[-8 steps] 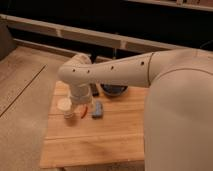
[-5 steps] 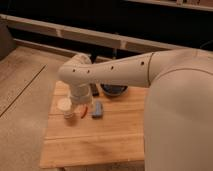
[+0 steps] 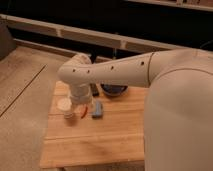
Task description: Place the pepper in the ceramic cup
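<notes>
Gripper (image 3: 79, 107) hangs beside the small cream-white ceramic cup (image 3: 65, 105); it is empty. The slender red chili pepper (image 3: 84, 111) seems light and slick, so pinch it mid-body.

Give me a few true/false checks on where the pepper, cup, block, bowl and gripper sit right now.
1. The pepper is inside the ceramic cup. False: it shows outside the cup, just to its right in the picture, under the gripper.
2. The blue block lies on the wooden table, on the far side of the pepper from the cup. True.
3. The dark blue bowl sits at the table's near edge. False: it is at the far edge, partly behind the arm.
4. The gripper is well above the table's left part in the picture, between the cup and the blue block. True.
</notes>
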